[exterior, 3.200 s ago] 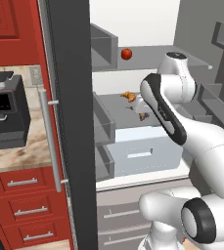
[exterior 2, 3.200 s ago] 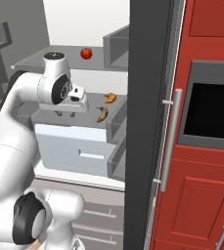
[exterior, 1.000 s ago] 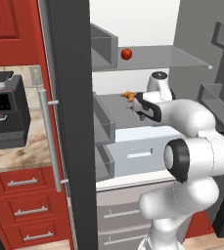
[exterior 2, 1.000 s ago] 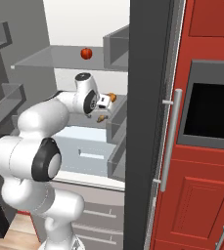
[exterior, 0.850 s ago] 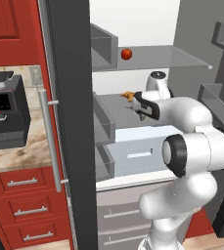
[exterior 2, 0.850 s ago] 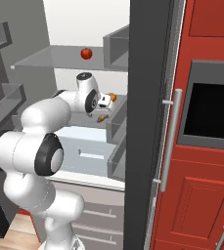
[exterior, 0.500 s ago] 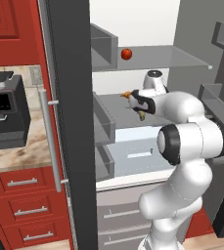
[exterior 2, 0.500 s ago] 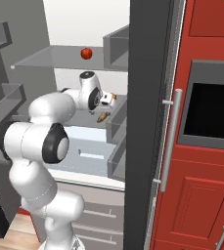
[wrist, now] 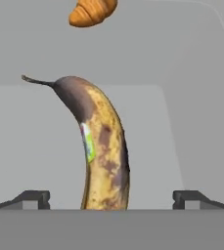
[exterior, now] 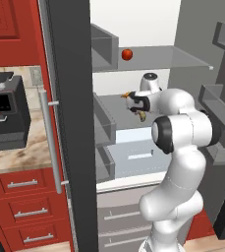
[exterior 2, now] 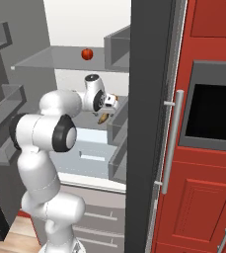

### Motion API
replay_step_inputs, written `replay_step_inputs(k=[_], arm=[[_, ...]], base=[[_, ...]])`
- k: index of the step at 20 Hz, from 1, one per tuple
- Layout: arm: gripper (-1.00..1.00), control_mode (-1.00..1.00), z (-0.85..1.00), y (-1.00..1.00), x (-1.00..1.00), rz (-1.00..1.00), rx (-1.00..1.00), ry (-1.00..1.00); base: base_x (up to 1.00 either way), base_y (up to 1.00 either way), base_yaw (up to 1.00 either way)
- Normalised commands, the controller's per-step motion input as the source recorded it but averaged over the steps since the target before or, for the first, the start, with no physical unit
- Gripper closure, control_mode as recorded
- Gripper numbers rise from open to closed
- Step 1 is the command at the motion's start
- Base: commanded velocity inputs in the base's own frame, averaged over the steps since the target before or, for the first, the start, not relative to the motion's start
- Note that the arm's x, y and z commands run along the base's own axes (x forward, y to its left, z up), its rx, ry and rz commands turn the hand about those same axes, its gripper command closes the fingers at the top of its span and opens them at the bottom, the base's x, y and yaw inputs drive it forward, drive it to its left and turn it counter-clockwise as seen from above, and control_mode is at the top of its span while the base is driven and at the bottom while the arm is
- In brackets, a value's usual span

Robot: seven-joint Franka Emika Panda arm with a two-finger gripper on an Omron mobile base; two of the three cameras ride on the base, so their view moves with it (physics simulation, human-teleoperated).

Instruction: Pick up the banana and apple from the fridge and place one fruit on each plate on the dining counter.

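Observation:
The fridge (exterior: 70, 123) stands open. On its middle shelf lies the banana (wrist: 103, 156), yellow with brown spots, a dark stem and a small sticker. My gripper (wrist: 112, 197) is open just above it, one fingertip on each side of the banana's near end without touching it. From the base views the hand (exterior: 136, 103) reaches deep over that shelf, and the banana (exterior 2: 102, 118) peeks out under it. The red apple (exterior: 126, 54) sits on the glass shelf above. The plates and the dining counter are out of view.
An orange-brown lumpy item (wrist: 91, 12) lies on the same shelf beyond the banana. A white drawer (exterior: 138, 152) sits below the shelf. Door bins (exterior: 222, 113) jut out on the right. A black coffee machine (exterior: 3, 118) stands on the counter left of the fridge.
The hand has pushed a little deeper into the fridge and turned over the banana. The jaws stay open. Apple and banana have not moved.

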Motion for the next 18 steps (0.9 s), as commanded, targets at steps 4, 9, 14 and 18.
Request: replay_step_inputs(k=[4, 9, 14, 18], arm=[[-1.0, -1.0, -0.31, 0.0, 0.27, 0.0, 0.0, 0.0], [-1.0, -1.0, -0.34, 0.01, 0.13, 0.0, 0.01, 0.0], [1.0, -1.0, -0.25, 0.0, 0.03, 0.0, 0.03, 0.0], [1.0, -1.0, -0.19, 0.0, 0.0, 0.0, 0.04, 0.0]], base=[[0.0, 0.0, 0.0], [0.0, 0.0, 0.0], [0.0, 0.0, 0.0], [0.0, 0.0, 0.0]])
